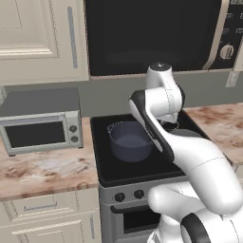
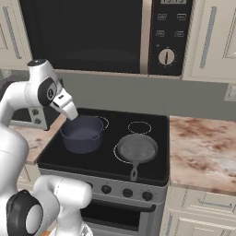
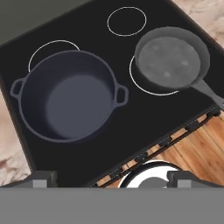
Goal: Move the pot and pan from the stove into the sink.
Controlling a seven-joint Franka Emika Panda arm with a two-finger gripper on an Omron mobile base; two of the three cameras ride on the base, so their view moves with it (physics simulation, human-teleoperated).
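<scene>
Here the pot (image 3: 69, 96) and the pan (image 3: 172, 59) sit side by side, apart, on the stove (image 2: 110, 156), beneath the microwave (image 2: 92, 34). A toaster oven (image 1: 40, 130) stands on the counter (image 1: 42, 173) left of the stove. The gripper (image 3: 109, 179) hangs above the pot, fingers spread wide, holding nothing.

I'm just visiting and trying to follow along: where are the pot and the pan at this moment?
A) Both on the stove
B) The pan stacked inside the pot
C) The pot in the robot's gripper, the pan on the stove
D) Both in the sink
A: the pot and the pan sit side by side, apart, on the black stove, with nothing gripping either.
</scene>
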